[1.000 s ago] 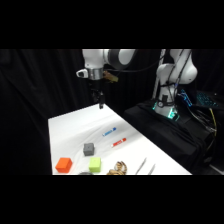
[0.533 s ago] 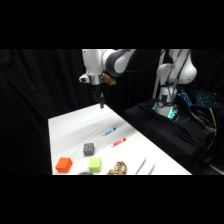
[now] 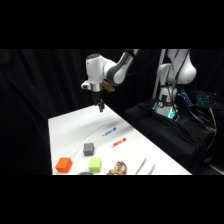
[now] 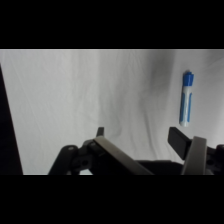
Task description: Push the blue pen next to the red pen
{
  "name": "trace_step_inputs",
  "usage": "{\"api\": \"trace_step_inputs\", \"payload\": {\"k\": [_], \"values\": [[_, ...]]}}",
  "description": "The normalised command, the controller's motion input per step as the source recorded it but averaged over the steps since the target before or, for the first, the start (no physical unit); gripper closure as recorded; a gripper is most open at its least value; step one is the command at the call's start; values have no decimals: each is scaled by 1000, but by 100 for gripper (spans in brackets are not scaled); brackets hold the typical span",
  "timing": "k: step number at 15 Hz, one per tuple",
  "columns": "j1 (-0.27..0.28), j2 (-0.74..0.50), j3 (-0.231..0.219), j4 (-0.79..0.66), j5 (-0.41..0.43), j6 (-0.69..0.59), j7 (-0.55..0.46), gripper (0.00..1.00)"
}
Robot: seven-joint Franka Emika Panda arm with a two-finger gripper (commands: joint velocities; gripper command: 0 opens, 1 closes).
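Two slim pens, white-sectioned plastic.

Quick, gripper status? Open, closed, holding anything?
Gripper: open, holding nothing, above the table, clear of the blue pen.

White table, black backdrop (curtain-like)

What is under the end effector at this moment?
Only bare white table lies under the end effector. The blue pen lies off to one side, apart from it. The black linkage at the picture's bottom edge covers a strip of table, so that part cannot be seen.
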Motion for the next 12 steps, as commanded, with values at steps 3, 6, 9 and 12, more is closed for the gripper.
{"api": "trace_step_inputs", "payload": {"k": [3,6,9,12], "values": [[-58,149,-24,-59,-53,373,-185,0],[-25,170,8,-49,-13,371,-132,0],[6,147,24,-48,3,328,-80,0],[13,117,24,-63,28,297,-54,0]]}}
